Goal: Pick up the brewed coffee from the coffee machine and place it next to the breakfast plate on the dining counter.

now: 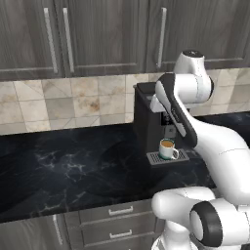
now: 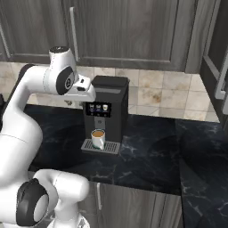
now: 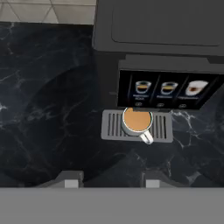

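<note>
The brewed coffee (image 1: 168, 149) (image 2: 98, 139) (image 3: 137, 121) is a white mug full of light brown coffee. It stands upright on the silver drip tray (image 3: 111, 127) of the coffee machine (image 1: 146, 122) (image 2: 111, 98) (image 3: 153, 35). In the hand view the handle points toward the lower right. My gripper (image 3: 111, 180) hovers above and in front of the machine, looking down on the mug. Its fingers stand apart with nothing between them, well clear of the mug. The breakfast plate and the dining counter are out of view.
The machine stands on a black marble wall counter (image 1: 73, 166) (image 2: 147, 164) against a tiled backsplash (image 1: 73, 105). Dark upper cabinets (image 1: 97, 34) hang above it. Drawers (image 1: 117, 219) sit below the counter edge. Another upper cabinet (image 2: 218, 67) hangs at the right.
</note>
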